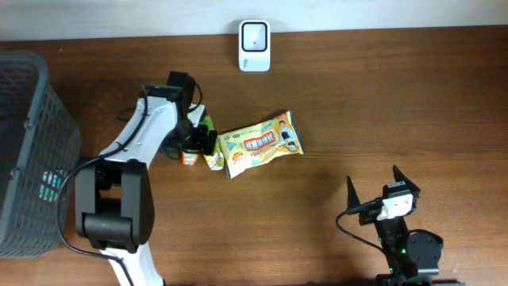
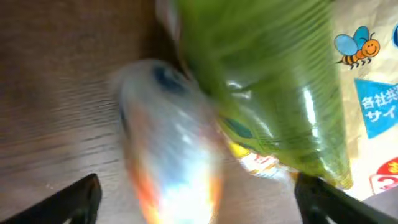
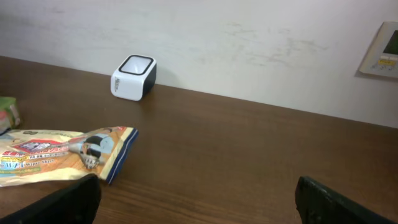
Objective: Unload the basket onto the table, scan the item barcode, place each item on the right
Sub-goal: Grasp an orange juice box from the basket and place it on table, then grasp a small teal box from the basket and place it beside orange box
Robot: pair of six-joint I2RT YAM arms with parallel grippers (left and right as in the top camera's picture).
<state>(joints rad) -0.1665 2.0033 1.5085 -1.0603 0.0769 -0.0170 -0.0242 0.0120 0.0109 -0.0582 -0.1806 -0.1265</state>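
- Lying a little toward 9 o'clock from the middle of the surface [image 1: 381, 95], the green packet [image 1: 209, 127] has its long axis running roughly 12 to 6 o'clock in the overhead view. Which end is its top cannot be told.
- In the left wrist view the packet fills the centre, glossy and blurred, narrowing toward the bottom of the frame.
- At the packet's 3 o'clock side is a yellow snack bag [image 1: 262, 143], flat on the surface, printed face up. Its long axis runs from about 8 o'clock to 2 o'clock, and its 8 o'clock end appears to touch the packet.
- At the packet's 8 o'clock side sits a small orange-and-white item [image 1: 189, 157], too blurred in the wrist view to name.
- Over the packet and the small item hangs the left end effector [image 2: 199, 190], fingers spread wide and pinching nothing. Both dark fingertips stand well apart, with the two things in view between them.
- At 12 o'clock from the bag, well apart from it and near the far edge, stands the white scanner [image 1: 254, 35].
- At 4 o'clock from the bag, near the front edge, the right end effector [image 1: 373, 179] has its fingers spread and empty, well clear of everything.
- At 9 o'clock, along the surface's edge, is a dark mesh basket [image 1: 24, 159].
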